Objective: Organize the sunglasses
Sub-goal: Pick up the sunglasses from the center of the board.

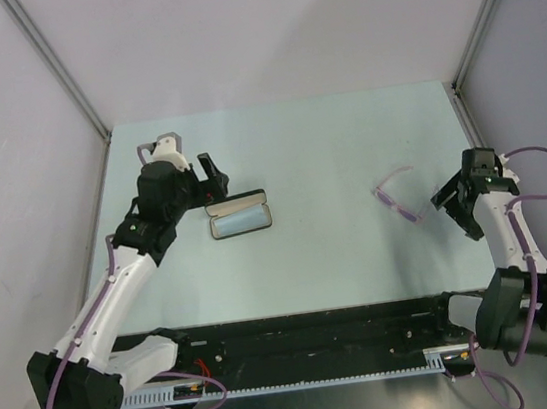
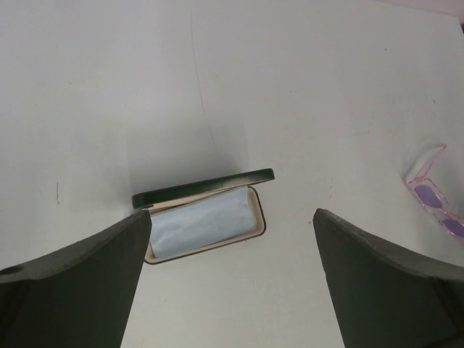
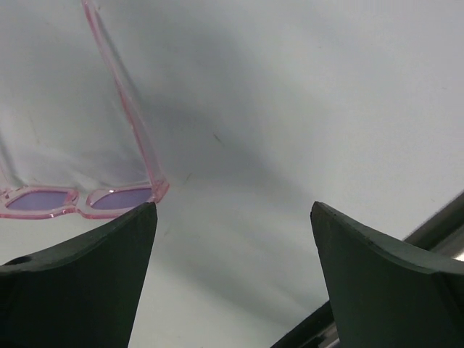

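While sunglasses [image 1: 401,198] lie unfolded on table [image 1: 325,137] just beside right gripper [image 1: 456,211], fingers apart; left gripper [image 1: 215,179] likewise apart by case [image 1: 240,217]. Frame probably light, thin, fragile, slick: pinch gently at bridge, not lenses.

A pale blue-green table [image 1: 328,157] sits enclosed by plain white walls [image 1: 260,25] with metal corner posts [image 1: 55,62].

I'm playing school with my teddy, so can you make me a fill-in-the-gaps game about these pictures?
The black case lies ___, its lid tipped up. The cloth inside it is light ___. The sunglasses lie on the robot's ___ side of the table, outside the case.
Missing words: open, blue, right.
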You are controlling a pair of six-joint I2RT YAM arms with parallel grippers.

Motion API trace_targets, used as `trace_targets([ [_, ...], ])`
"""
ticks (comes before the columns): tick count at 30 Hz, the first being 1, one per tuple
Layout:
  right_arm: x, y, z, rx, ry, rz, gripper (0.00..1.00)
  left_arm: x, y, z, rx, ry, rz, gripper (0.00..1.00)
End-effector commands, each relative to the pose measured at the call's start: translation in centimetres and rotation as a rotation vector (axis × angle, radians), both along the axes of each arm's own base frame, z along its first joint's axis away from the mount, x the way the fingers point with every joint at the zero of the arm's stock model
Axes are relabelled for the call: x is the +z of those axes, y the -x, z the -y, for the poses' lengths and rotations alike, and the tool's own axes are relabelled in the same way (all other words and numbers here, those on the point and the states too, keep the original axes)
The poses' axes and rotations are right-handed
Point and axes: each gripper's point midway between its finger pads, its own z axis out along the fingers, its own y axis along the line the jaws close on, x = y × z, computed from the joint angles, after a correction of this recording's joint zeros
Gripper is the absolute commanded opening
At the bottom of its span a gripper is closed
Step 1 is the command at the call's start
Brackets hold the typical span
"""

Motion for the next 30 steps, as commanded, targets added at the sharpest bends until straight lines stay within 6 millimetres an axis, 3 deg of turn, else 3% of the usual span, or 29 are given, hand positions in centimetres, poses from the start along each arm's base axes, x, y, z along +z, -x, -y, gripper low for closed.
trace_targets([
  [1, -1.0, -2.4, -1.5, 0.121, -0.080, 0.035, 0.90, 2.1, -0.7, 0.3, -0.023, 0.005, 0.058, 1.00],
  [5, -2.4, -3.1, -1.6, 0.144, -0.080, 0.002, 0.86, 2.0, -0.8, 0.5, -0.026, 0.007, 0.056, 1.00],
  [12, -4.2, -5.4, -2.0, 0.186, -0.047, 0.001, 0.64, 1.9, -0.9, 0.6, -0.029, 0.010, 0.054, 1.00],
  [20, -4.4, -7.1, -2.7, 0.204, -0.019, 0.032, 0.62, 2.0, -1.2, 0.7, -0.031, 0.012, 0.051, 1.00],
  [25, -6.2, -7.0, -2.6, 0.215, -0.013, -0.048, 0.58, 2.0, -1.5, 1.0, -0.037, 0.016, 0.047, 1.00],
  [30, -7.0, -7.5, -2.2, 0.229, 0.018, -0.077, 0.42, 2.2, -1.2, 2.1, -0.096, 0.037, 0.041, 1.00],
])
